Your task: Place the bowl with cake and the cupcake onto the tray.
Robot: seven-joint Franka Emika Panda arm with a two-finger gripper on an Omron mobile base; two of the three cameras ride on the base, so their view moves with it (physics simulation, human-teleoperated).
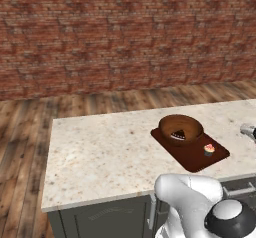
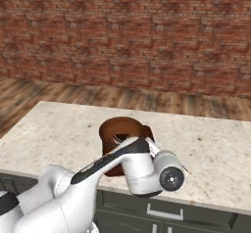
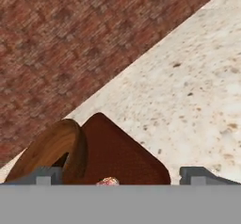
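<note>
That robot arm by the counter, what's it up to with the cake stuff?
It is loading a tray on the stone counter, and that looks done. The brown bowl sits on the tray's far end with the cake inside, and the cupcake stands on the tray beside it. In the hand view the gripper is open, holding nothing, with the cupcake just below it.

We see the tabletop (image 1: 100, 152) as pale speckled stone, smooth and a little glossy. The bowl (image 1: 181, 128) looks like brown wood with a lighter matt inside. The tray (image 1: 197, 157) is dark reddish-brown, smooth and matt. The wall (image 1: 125, 32) is rough red brick, and the floor (image 1: 25, 147) is wooden planks. The tool (image 3: 120, 177) has dark grey matt tips.
</note>
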